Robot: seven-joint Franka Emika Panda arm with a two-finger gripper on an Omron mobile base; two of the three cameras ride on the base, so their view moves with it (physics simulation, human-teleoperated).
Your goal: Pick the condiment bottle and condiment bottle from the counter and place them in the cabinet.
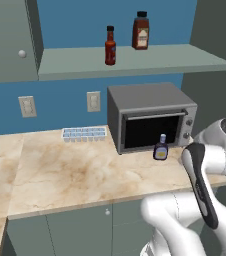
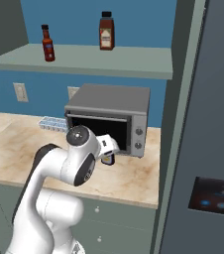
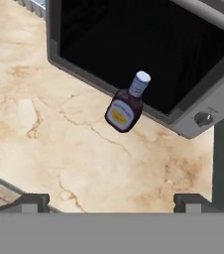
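Hand view, dark condiment bottle (image 3: 125, 107), white cap, yellow label, upright on marble counter (image 3: 59, 134), end effector (image 3: 111, 202) fingers spread apart above

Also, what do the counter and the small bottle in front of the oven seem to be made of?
Counter: looks like polished marble or similar stone, beige with brown veins. Bottle: probably plastic or glass, dark contents or a dark body, white cap, yellow label; the render leaves this open. Oven: grey, looks like brushed metal with a dark glass door.
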